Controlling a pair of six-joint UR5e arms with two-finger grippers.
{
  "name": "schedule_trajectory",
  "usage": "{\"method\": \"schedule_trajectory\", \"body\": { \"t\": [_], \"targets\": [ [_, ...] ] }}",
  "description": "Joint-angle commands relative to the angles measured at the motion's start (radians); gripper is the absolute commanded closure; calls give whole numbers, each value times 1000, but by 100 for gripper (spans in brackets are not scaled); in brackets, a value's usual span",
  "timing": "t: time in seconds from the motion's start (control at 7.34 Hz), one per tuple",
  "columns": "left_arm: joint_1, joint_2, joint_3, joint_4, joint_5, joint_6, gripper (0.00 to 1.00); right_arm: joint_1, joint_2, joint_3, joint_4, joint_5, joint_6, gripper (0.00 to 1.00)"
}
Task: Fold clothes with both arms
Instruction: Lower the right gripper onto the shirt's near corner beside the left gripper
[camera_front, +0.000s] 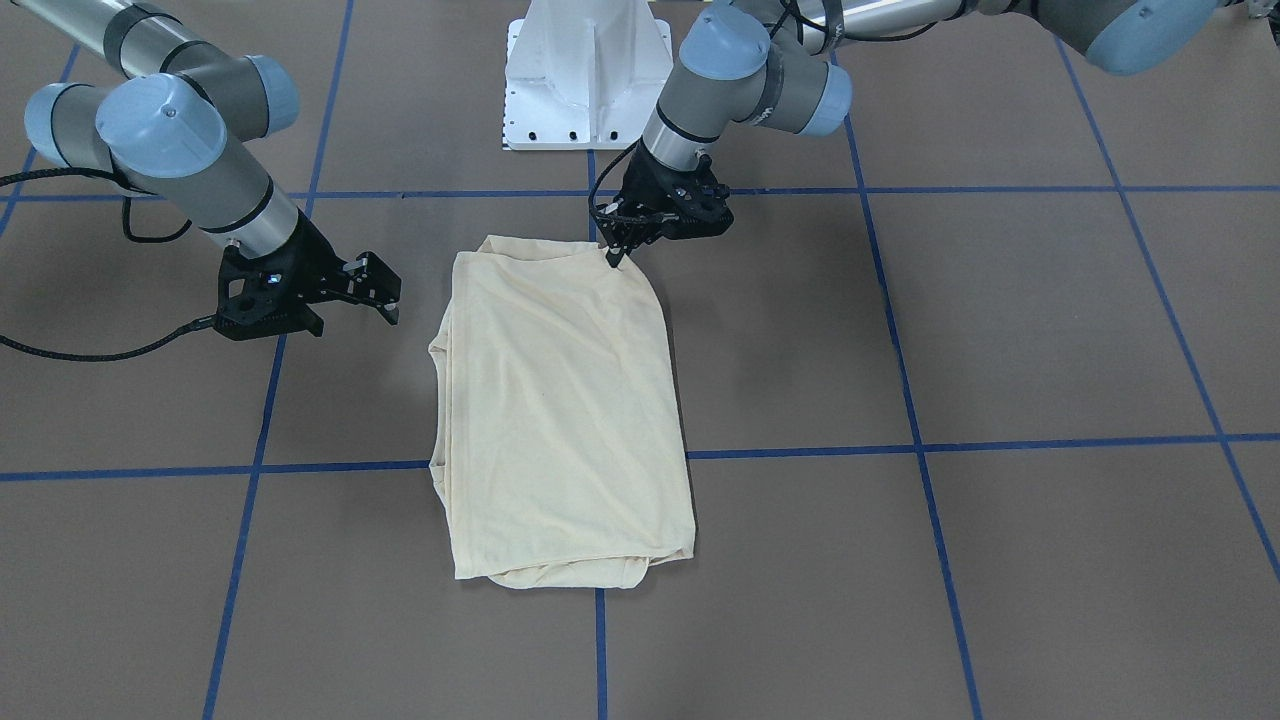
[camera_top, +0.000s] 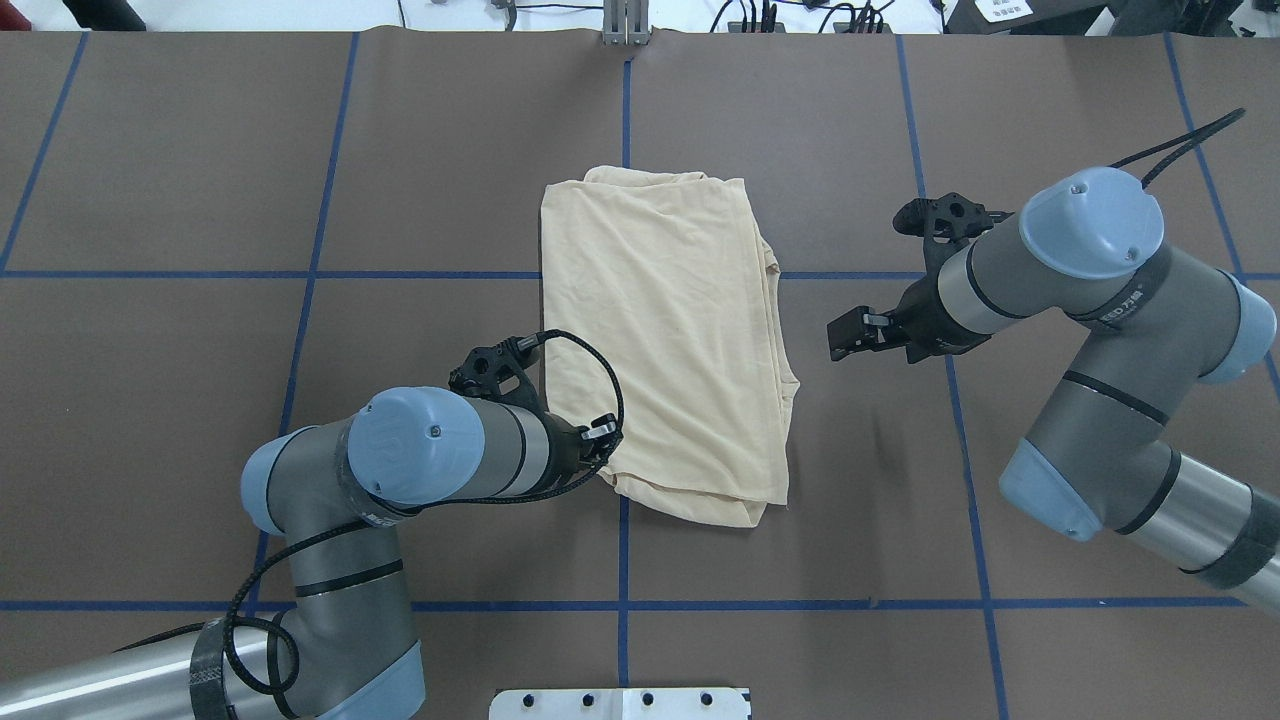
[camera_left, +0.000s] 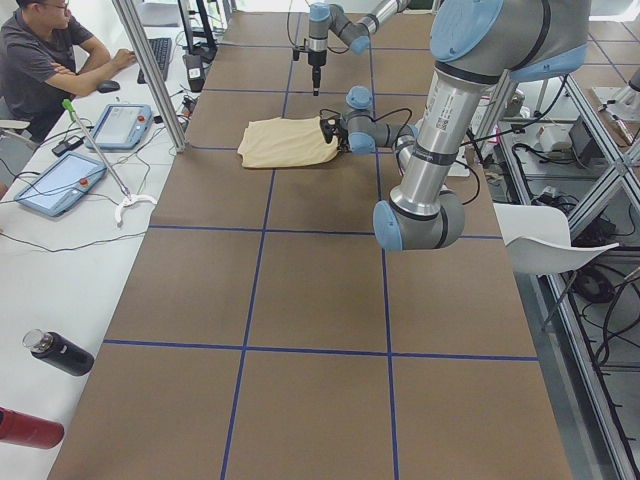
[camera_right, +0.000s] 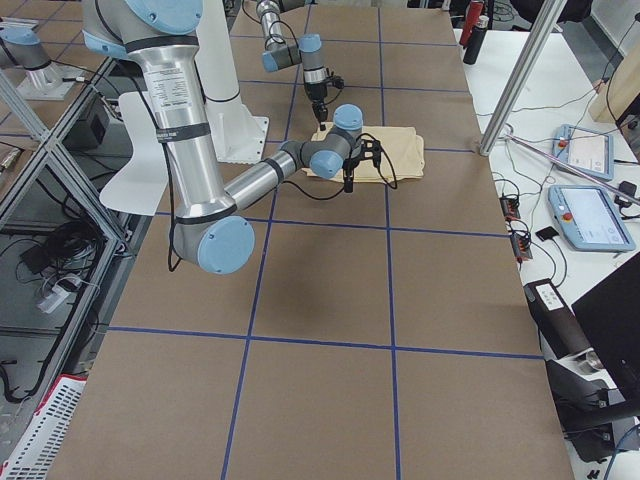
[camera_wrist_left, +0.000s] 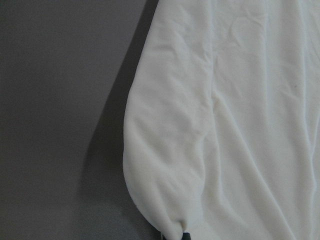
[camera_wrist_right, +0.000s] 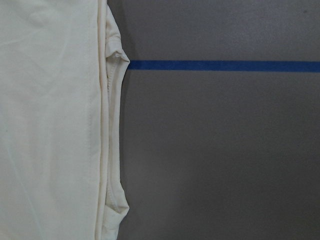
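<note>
Overhead exterior: folded shirt (camera_top: 665, 330) flat at frame centre on counter (camera_top: 200, 200). Left tool (camera_top: 600, 433) clamped on lower-left corner; right tool (camera_top: 845, 335) spread wide, empty, near right edge, not touching. Advise: pinch lower-right corner too, lift both evenly, keep layers aligned.

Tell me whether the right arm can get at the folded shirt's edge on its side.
Probably yes. The right gripper, jaws open, hovers beside the shirt, apart from it, with only bare table between them.
</note>
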Motion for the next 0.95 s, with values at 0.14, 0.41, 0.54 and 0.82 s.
{"method": "schedule_trajectory", "body": {
  "t": [0.14, 0.41, 0.54, 0.82],
  "targets": [
    [-1, 7, -14, 0, 0, 0, 100, -165, 64, 22, -27, -95, 356, 0],
    [-1, 14, -14, 0, 0, 0, 100, -235, 190, 22, -265, -123, 476, 0],
    [-1, 14, -14, -1, 0, 0, 100, -249, 222, 23, -332, -137, 493, 0],
    [1, 14, -11, -1, 0, 0, 100, -287, 208, 23, -333, -146, 619, 0]
  ]
}}
